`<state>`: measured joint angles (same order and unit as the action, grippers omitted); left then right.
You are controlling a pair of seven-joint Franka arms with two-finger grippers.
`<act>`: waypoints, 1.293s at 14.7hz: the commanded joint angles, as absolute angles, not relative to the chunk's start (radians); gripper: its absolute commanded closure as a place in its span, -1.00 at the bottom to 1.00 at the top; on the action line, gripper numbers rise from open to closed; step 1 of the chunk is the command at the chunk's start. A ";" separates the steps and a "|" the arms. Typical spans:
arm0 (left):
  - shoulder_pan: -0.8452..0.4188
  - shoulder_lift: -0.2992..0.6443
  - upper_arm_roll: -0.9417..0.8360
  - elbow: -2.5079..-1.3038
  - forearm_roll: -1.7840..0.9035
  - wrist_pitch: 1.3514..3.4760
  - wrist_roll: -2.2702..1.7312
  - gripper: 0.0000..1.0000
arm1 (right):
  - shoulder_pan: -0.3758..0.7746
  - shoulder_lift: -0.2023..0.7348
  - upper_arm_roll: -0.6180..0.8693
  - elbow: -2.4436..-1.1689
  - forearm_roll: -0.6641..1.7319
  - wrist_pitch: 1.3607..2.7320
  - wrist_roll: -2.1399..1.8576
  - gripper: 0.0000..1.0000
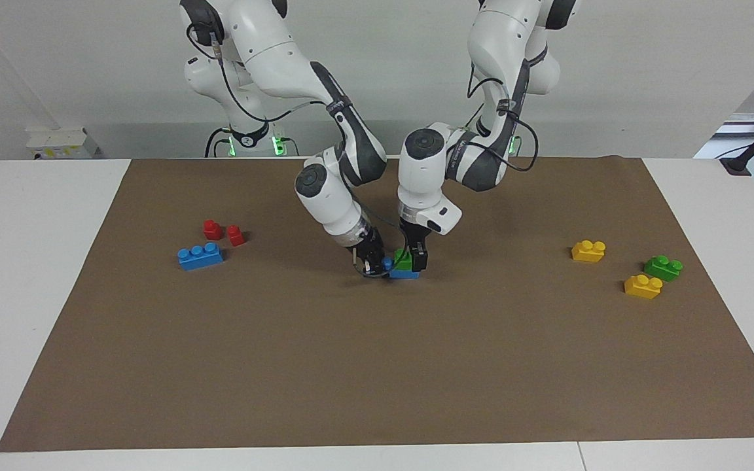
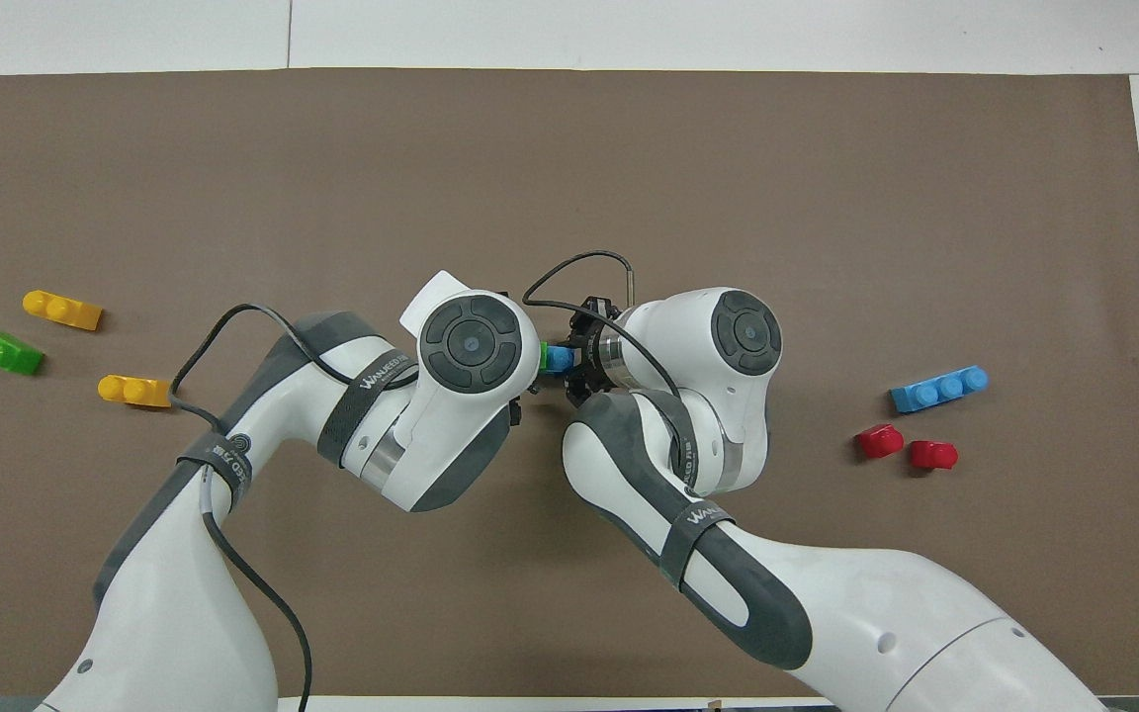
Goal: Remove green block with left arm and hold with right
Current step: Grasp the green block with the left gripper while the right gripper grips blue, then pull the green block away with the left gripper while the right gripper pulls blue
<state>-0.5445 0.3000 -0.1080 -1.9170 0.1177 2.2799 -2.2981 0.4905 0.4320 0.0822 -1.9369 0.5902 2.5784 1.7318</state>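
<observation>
Two claws working at a stacked brick mid-mat

On the brown mat (image 1: 377, 366) covering the white table (image 1: 36, 275), the green block (image 1: 404, 260) is sitting atop a blue brick (image 1: 406, 273); left claw (image 1: 412, 259) is closing on the green block, right claw (image 1: 373, 265) is clamping shut on the blue brick, white wall (image 1: 645, 72) standing past them.

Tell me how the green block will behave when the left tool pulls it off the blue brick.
The green block looks like hard moulded plastic, so probably stiff in the left tool. It sits studded onto the blue brick, so it may resist, then pop free suddenly. It is small, likely light; the brick could lift along unless the right tool holds it.
</observation>
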 commanded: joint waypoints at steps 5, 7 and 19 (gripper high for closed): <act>-0.558 0.299 -0.095 -1.928 0.143 2.318 -2.324 1.00 | 0.482 0.430 0.089 -1.941 0.618 2.606 1.741 1.00; -0.555 0.298 -0.095 -1.921 0.143 2.310 -2.322 1.00 | 0.482 0.430 0.089 -1.940 0.618 2.606 1.741 1.00; -0.447 0.173 -0.094 -1.861 0.135 2.111 -2.205 1.00 | 0.398 0.422 0.081 -1.856 0.597 2.464 1.730 1.00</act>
<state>-0.4783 0.1891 -0.0922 -1.8737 0.1267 2.1577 -2.2458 0.4567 0.4313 0.0789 -1.9135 0.5912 2.5610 1.7330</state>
